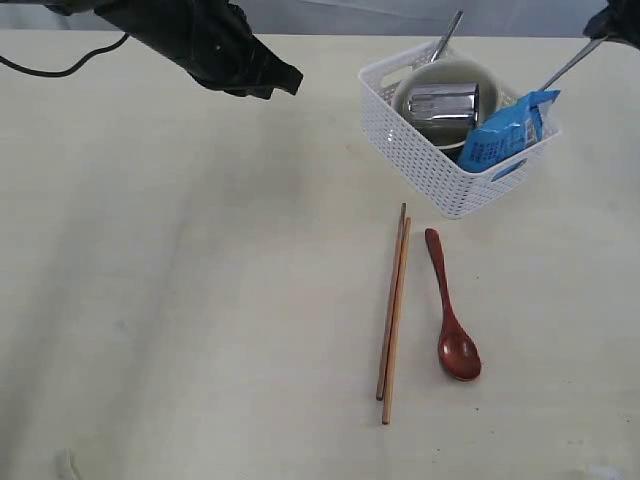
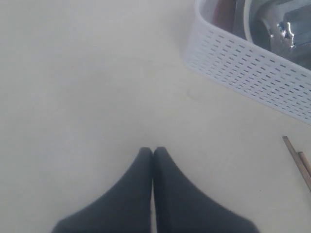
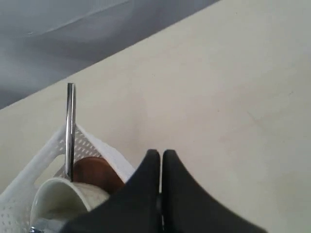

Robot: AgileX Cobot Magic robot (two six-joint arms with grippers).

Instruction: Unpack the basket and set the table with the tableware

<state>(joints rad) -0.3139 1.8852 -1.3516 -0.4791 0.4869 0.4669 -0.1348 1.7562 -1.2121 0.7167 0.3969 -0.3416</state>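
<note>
Right gripper (image 3: 160, 154) pinches shut, seemingly on the slim steel utensil handle (image 1: 572, 63) leaning from the white perforated plastic basket (image 1: 430, 160), to lift it out; left gripper (image 2: 153, 151) hangs closed, empty

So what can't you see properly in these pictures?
- Right claw: shut, but the exterior view's corner cuts it off; whether it grips the handle is unclear.
- That handle and the other handle: heads hidden inside the basket, behind bowl and bag, so knife or fork is unknown.
- Plate: right wrist view, mostly behind the bowl.
- Bag: exterior view, print too small.
</note>
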